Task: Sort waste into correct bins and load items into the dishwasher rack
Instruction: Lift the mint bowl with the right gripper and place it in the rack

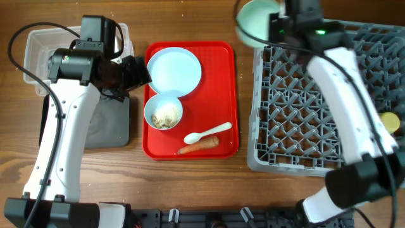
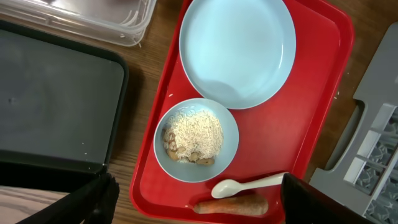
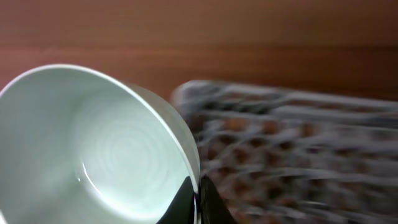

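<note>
My right gripper [image 3: 198,202] is shut on the rim of an empty pale blue bowl [image 3: 93,149], one finger inside and one outside. It holds that bowl [image 1: 255,20] in the air by the far left corner of the grey dishwasher rack [image 1: 297,107]. On the red tray [image 1: 224,95] lie a pale blue plate [image 1: 174,68], a second bowl [image 1: 163,111] with beige crumbs, a white spoon [image 1: 205,133] and an orange carrot piece [image 1: 198,145]. My left gripper [image 2: 198,185] hangs open above the tray's left edge, close to the plate, touching nothing.
The black tray [image 2: 56,106] and clear tub [image 2: 93,18] sit left of the red tray, partly under my left arm [image 1: 76,126]. A yellow cup [image 1: 391,121] stands at the rack's right edge. The right arm crosses over the rack.
</note>
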Controlling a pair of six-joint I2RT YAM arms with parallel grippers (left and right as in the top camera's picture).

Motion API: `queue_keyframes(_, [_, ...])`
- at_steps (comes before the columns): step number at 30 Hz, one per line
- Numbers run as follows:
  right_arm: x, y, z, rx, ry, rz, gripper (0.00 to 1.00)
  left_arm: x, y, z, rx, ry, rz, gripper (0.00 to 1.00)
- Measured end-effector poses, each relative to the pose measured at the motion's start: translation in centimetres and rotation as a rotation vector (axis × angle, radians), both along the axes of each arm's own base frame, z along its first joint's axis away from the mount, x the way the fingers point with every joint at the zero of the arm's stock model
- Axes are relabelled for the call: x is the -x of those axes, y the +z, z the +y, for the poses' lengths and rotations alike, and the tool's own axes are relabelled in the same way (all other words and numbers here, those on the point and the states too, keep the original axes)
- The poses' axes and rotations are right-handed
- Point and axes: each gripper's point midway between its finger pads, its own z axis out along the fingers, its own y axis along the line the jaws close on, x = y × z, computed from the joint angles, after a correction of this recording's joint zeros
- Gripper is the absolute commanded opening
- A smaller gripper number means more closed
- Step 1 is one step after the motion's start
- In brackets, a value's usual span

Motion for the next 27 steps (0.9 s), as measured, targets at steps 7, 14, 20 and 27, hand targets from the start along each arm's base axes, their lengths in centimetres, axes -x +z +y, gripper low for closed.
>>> queue_keyframes(7, [4.3,2.4,-14.9,0.348,-0.532,0.0,0.04,0.0,0.0,0.0,0.0,0.0,0.0,0.85])
queue_keyframes(14, [9.2,0.0,-25.0,0.585,-0.936,0.074,0.04,0.0,0.0,0.0,0.0,0.0,0.0,0.85])
queue_keyframes(20, [10.2,-4.1,-29.9,0.641,-1.038,0.19,0.04,0.0,0.0,0.0,0.0,0.0,0.0,0.85])
queue_keyframes(27, [9.4,-8.8,-30.8,0.694,-1.023,0.301,0.04,0.0,0.0,0.0,0.0,0.0,0.0,0.85])
